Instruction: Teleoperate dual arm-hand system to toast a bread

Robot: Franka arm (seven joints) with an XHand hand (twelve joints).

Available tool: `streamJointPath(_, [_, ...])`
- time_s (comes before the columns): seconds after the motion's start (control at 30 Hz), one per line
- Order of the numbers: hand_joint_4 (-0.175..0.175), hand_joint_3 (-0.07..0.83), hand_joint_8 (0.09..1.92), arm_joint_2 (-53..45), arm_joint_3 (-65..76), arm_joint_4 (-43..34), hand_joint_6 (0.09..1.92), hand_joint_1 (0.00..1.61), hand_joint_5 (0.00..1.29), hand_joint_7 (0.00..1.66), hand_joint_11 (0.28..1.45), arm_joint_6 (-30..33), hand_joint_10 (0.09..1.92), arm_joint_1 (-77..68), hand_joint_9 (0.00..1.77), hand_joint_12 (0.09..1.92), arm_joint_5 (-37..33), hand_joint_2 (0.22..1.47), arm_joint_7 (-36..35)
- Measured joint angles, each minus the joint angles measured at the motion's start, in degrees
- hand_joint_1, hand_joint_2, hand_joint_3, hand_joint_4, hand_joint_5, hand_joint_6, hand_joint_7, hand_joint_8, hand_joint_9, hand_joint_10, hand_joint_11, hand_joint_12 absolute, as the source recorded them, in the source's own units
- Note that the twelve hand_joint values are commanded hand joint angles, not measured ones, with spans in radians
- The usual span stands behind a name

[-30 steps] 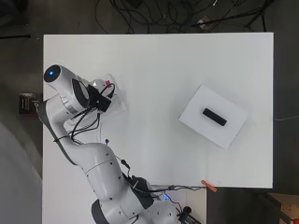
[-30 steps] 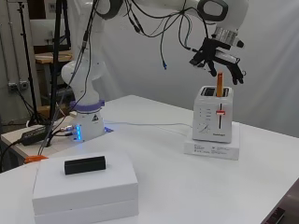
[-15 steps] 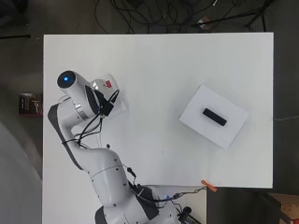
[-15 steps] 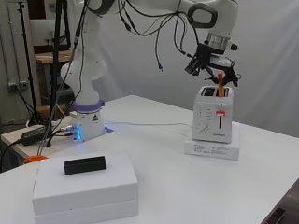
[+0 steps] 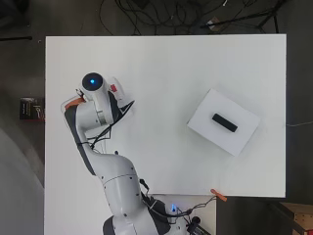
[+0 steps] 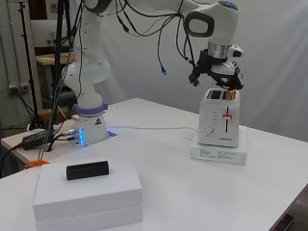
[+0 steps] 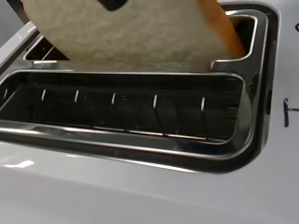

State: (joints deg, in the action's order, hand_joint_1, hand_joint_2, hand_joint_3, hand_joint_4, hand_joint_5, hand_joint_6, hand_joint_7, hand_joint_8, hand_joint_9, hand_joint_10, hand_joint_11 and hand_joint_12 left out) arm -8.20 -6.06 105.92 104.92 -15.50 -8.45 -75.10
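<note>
A white toaster (image 6: 221, 118) stands on a flat white box (image 6: 219, 152) at the table's far side. My hand (image 6: 216, 77) hovers right over its top, fingers curled down around a bread slice (image 6: 231, 95) whose orange crust shows just above the toaster. In the wrist view the bread slice (image 7: 135, 32) is partly down in one slot, with a dark fingertip (image 7: 112, 4) on it; the other slot (image 7: 126, 112) is empty. From overhead the arm covers the hand and most of the toaster (image 5: 116, 89).
A white box (image 5: 224, 122) carrying a black block (image 5: 224, 123) sits at the right of the table, also near the front in the side view (image 6: 87, 170). An orange clip (image 5: 218, 195) lies at the table's edge. Cables run by the arm's base (image 6: 89, 130).
The hand has turned above the toaster, and the slice still reaches into the slot. The arm's upper part has swung over the toaster.
</note>
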Motion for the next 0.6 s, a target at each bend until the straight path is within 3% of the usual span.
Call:
streamJointPath(0.03, [0.123, -0.02, 0.87, 0.16, 0.04, 0.32, 0.59, 0.42, 0.62, 0.73, 0.63, 0.49, 0.99, 0.1, 0.87, 0.98, -0.05, 1.01, 0.3])
streamJointPath(0.07, [0.112, -0.024, 0.47, 0.11, 0.08, 0.31, 0.32, 0.22, 0.45, 0.52, 0.51, 0.72, 0.56, 0.12, 0.62, 0.57, 0.02, 0.91, 0.9])
streamJointPath(0.1, [0.107, -0.017, 0.24, -0.38, 0.06, -0.29, 0.16, 0.11, 0.35, 0.38, 0.44, 0.35, 0.29, -0.07, 0.47, 0.31, 0.41, 0.86, 2.06])
streamJointPath(0.13, [0.106, -0.008, 0.12, -1.29, 0.05, -1.49, 0.09, 0.05, 0.31, 0.32, 0.42, -0.85, 0.15, -0.2, 0.38, 0.16, 0.86, 0.84, 3.49])
streamJointPath(0.17, [0.108, -0.002, 0.09, -2.59, 0.08, -3.43, 0.09, 0.02, 0.3, 0.29, 0.41, -3.14, 0.09, -0.11, 0.34, 0.09, 1.06, 0.83, 5.19])
streamJointPath(0.27, [0.105, 0.006, 0.09, -4.85, 0.27, -8.49, 0.09, 0.0, 0.3, 0.28, 0.4, -9.67, 0.09, 0.48, 0.34, 0.09, -0.13, 0.84, 6.79])
streamJointPath(0.37, [0.051, 0.008, 0.09, -3.21, 0.54, -9.57, 0.09, 0.0, 0.28, 0.4, 0.43, -10.85, 0.09, 1.33, 0.49, 0.09, -1.22, 0.9, 6.2])
streamJointPath(0.5, [-0.005, 0.009, 0.09, 0.42, 1.43, -0.47, 0.09, 0.0, 0.28, 0.53, 0.46, -0.05, 0.09, 3.38, 0.62, 0.09, -4.27, 0.95, 4.3])
streamJointPath(0.6, [-0.02, 0.007, 0.09, 2.7, 2.43, 9.32, 0.09, 0.0, 0.28, 0.56, 0.47, 11.93, 0.09, 5.32, 0.66, 0.09, -6.33, 0.96, 2.24])
